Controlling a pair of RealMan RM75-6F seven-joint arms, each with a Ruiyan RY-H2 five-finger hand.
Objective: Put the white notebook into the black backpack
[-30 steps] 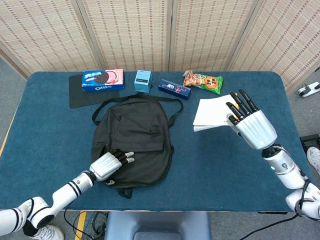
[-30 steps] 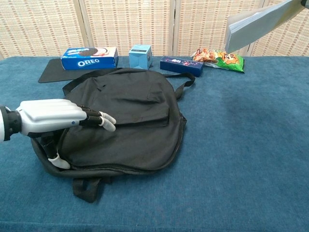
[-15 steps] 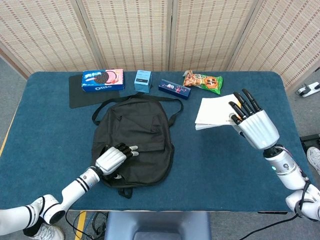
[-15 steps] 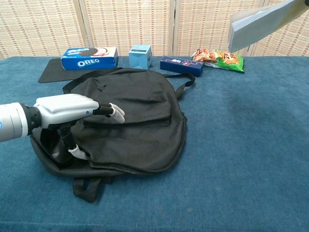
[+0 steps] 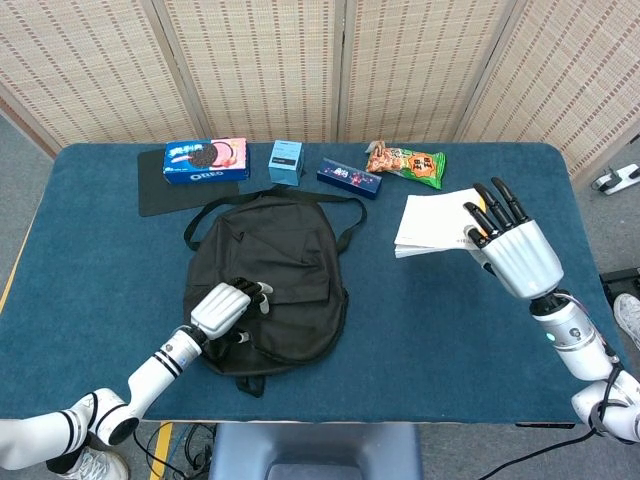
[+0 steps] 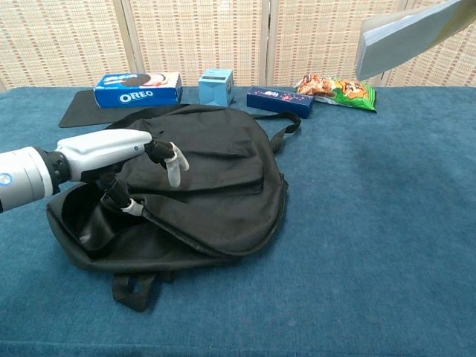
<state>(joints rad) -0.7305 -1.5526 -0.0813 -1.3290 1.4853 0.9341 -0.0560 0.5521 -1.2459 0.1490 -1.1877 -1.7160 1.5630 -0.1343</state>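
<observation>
The black backpack point(image 5: 270, 270) lies flat on the blue table, straps toward the far side. My left hand point(image 5: 226, 305) grips the top layer at its near-left edge and holds it lifted, so the mouth gapes point(image 6: 97, 216) in the chest view. My left hand point(image 6: 111, 152) has its fingers curled over the fabric. The white notebook point(image 5: 432, 222) is held up off the table at the right by my right hand point(image 5: 510, 245). In the chest view only the notebook point(image 6: 413, 33) shows, tilted at the top right; the right hand itself is out of frame there.
Along the far edge stand an Oreo box point(image 5: 205, 159) on a black mat point(image 5: 165, 190), a light blue box point(image 5: 286, 161), a dark blue box point(image 5: 350, 178) and a snack bag point(image 5: 405, 162). The table's blue surface point(image 5: 440, 320) lies between backpack and right arm.
My left hand has taken hold of the backpack's top layer and raised it, opening the mouth. The notebook in my right hand has shifted slightly right.
</observation>
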